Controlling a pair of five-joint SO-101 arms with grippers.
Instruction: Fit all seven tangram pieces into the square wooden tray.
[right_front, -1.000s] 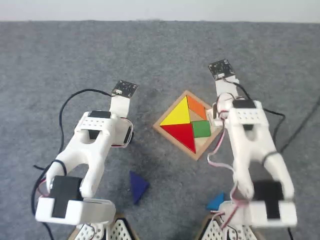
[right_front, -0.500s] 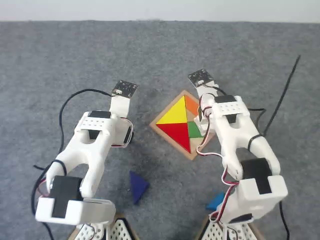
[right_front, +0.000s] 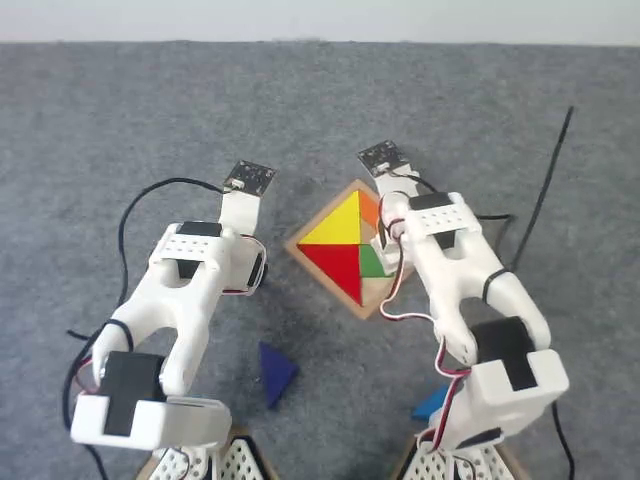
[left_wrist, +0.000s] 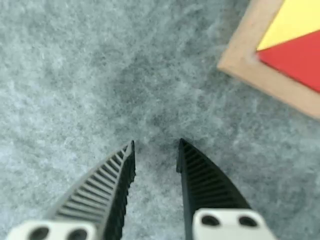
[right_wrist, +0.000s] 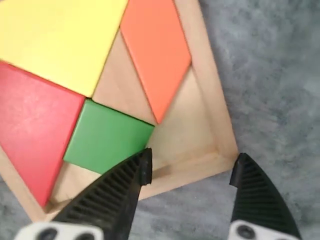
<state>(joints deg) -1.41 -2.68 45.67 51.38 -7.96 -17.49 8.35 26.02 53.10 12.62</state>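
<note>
TABLETOP: My right gripper hangs with its jaws partly open across the right corner of the square wooden tray. One finger is over the near edge of the green square and the other is outside, over the grey carpet. Whether either finger actually presses on the rim is hard to judge from here.

The yellow triangle, red triangle and orange parallelogram are seated too, leaving bare wood at the corner I straddle. My left gripper, fingers slightly parted and empty, sits low over the carpet just left of the tray's left corner.

The loose pieces lie on the near side, away from both grippers. The dark blue triangle is near-left of the tray, closer to my left arm. A lighter blue piece sits by my right arm's base.

In the past second my right arm has swung left and the tray has slid left with it. My left arm and the blue pieces have stayed put.
</note>
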